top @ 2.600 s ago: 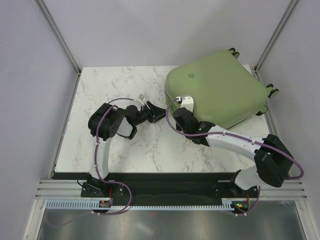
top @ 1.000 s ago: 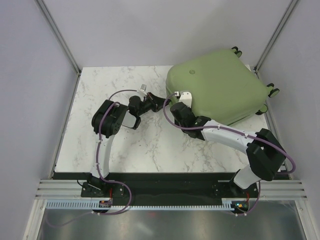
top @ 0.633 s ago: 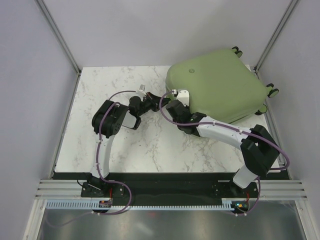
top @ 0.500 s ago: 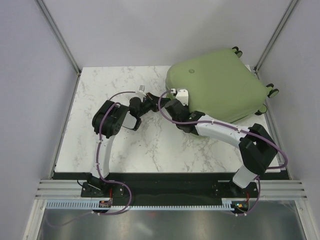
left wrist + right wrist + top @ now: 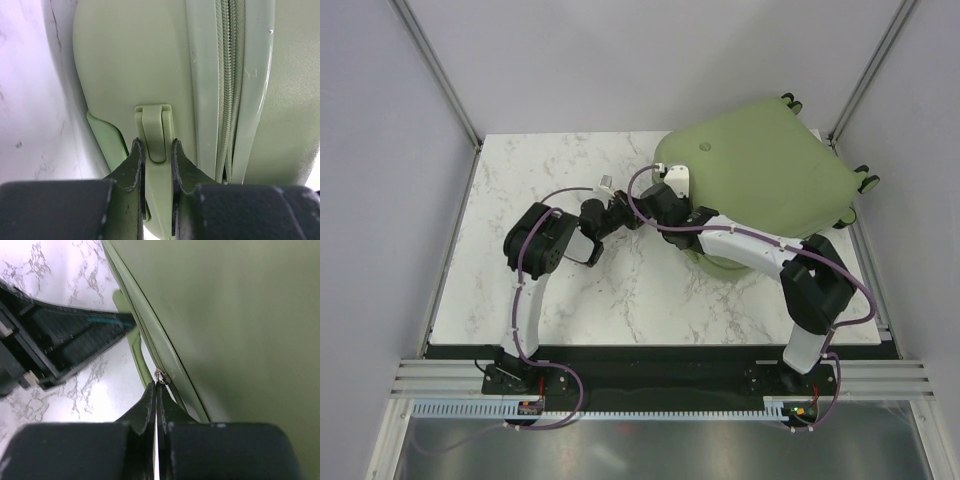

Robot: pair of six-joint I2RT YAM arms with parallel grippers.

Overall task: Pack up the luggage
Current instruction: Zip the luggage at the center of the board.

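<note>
The pale green luggage (image 5: pixel 770 170) lies closed at the back right of the table. Its side handle (image 5: pixel 153 127) sits between my left gripper's (image 5: pixel 155 152) jaws, which are shut on it at the left edge of the shell (image 5: pixel 640 213). Beside the handle runs the zipper (image 5: pixel 227 75). My right gripper (image 5: pixel 156 387) is shut, with the small metal zipper pull (image 5: pixel 161 376) at its tips on the seam. In the top view the right gripper (image 5: pixel 662 172) is at the luggage's left corner, just above the left one. The luggage's inside is hidden.
The white marble table (image 5: pixel 570 290) spreads left and in front of the luggage. Metal frame posts (image 5: pixel 435 70) and grey walls close in the back and sides. The luggage wheels (image 5: pixel 865 182) overhang the right edge. My left arm (image 5: pixel 60 340) shows dark in the right wrist view.
My right gripper has slid along the luggage's seam toward the back-left corner, its arm swinging left. The luggage's near-left side has tilted up a little. The left gripper stays on the handle.
</note>
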